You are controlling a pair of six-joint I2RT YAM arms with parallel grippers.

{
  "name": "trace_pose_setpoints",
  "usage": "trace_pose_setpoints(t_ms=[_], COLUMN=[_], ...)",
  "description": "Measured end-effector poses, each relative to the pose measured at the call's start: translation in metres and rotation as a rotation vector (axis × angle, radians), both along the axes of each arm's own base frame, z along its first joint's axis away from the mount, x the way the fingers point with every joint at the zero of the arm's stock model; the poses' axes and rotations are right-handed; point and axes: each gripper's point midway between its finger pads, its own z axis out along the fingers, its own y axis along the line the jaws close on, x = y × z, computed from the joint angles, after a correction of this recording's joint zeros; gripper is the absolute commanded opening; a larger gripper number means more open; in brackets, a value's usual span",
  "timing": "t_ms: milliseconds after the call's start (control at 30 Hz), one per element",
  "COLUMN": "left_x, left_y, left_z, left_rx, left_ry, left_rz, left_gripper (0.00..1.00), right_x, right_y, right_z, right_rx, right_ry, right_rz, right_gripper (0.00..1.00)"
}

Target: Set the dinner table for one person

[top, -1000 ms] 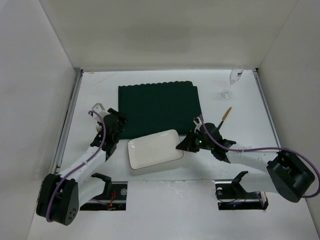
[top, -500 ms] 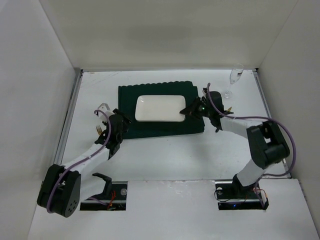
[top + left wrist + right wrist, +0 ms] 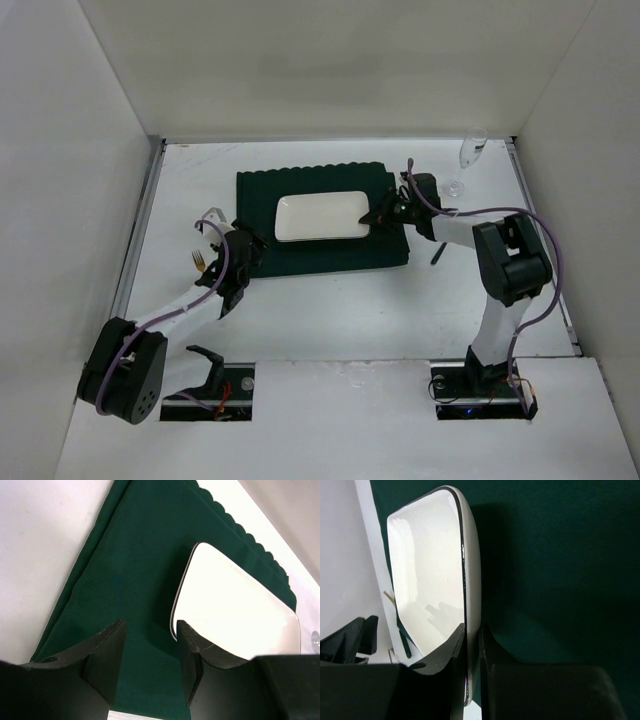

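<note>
Item: plate (image 3: 322, 216), white, rectangular. Change of position: a second ago it sits at the near side of the bench (image 3: 330, 320), mostly off the cloth. Now it lies over the middle of the green placemat (image 3: 300, 255), long side across, carried there by the right arm. Bearing on the task: the centrepiece of the setting is judged nearly placed, with release outstanding. A shadow under its left edge in the left wrist view leaves open whether it rests flat. Bench: fills the floor of the enclosure and carries the placemat toward its far side, a fork (image 3: 200, 262) at left and a stemmed glass (image 3: 466, 160) at the far right corner, both off the cloth. Right gripper (image 3: 383, 214): reached far forward, arm folded at the elbow, jaws nipped onto the plate's right short rim. Left gripper (image 3: 243, 247): low at the placemat's near-left corner, jaws apart, nothing between them.
</note>
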Motion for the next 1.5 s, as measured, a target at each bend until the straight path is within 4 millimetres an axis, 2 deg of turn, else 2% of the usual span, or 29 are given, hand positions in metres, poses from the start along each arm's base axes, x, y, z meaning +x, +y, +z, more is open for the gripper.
trace_pose_setpoints(t_ms=[167, 300, 367, 500, 600, 867, 1000, 1067, 1167, 1200, 1267, 1367, 1433, 1500], left_x=[0.001, 0.002, 0.002, 0.002, 0.003, 0.003, 0.004, 0.005, 0.005, 0.004, 0.002, -0.004, -0.007, -0.01], left_y=[-0.003, -0.006, -0.006, -0.006, -0.006, -0.005, -0.006, -0.007, -0.008, -0.011, -0.018, -0.032, -0.041, -0.048], left_z=[-0.008, -0.01, -0.011, -0.01, -0.01, -0.009, -0.007, -0.005, -0.005, -0.004, -0.004, -0.001, 0.001, 0.002], left_rx=[0.003, 0.001, 0.002, 0.002, 0.001, -0.003, -0.008, -0.01, -0.003, 0.002, 0.013, 0.041, 0.062, 0.076], left_ry=[0.017, 0.017, 0.02, 0.016, 0.014, 0.003, -0.006, -0.018, -0.025, -0.027, -0.033, -0.055, -0.068, -0.078], left_rz=[-0.006, -0.009, -0.01, -0.008, -0.007, -0.005, -0.007, -0.01, -0.019, -0.028, -0.056, -0.108, -0.138, -0.162], left_gripper=[0.43, 0.43, 0.43, 0.42, 0.43, 0.43, 0.43, 0.43, 0.42, 0.42, 0.41, 0.41, 0.41, 0.41], right_x=[0.004, 0.005, 0.006, 0.011, 0.021, 0.032, 0.028, 0.024, 0.024, 0.024, 0.028, 0.042, 0.05, 0.056], right_y=[0.011, 0.014, 0.014, 0.016, 0.016, -0.008, -0.027, -0.039, -0.055, -0.061, -0.071, -0.088, -0.104, -0.129], right_z=[-0.004, -0.013, -0.017, -0.015, -0.008, -0.011, 0.002, 0.016, 0.051, 0.063, 0.093, 0.156, 0.203, 0.254], right_rx=[0.009, 0.005, 0.003, 0.013, -0.003, -0.184, -0.293, -0.34, -0.397, -0.414, -0.448, -0.482, -0.494, -0.509], right_ry=[0.0, 0.018, 0.025, 0.03, 0.005, -0.03, -0.069, -0.096, -0.169, -0.192, -0.245, -0.354, -0.429, -0.506], right_rz=[0.04, 0.046, 0.046, 0.035, 0.025, -0.051, -0.101, -0.133, -0.188, -0.207, -0.245, -0.333, -0.411, -0.514], right_gripper=[0.07, 0.12, 0.2, 0.47, 0.57, 0.6, 0.61, 0.61, 0.6, 0.58, 0.45, 0.23, 0.2, 0.21])
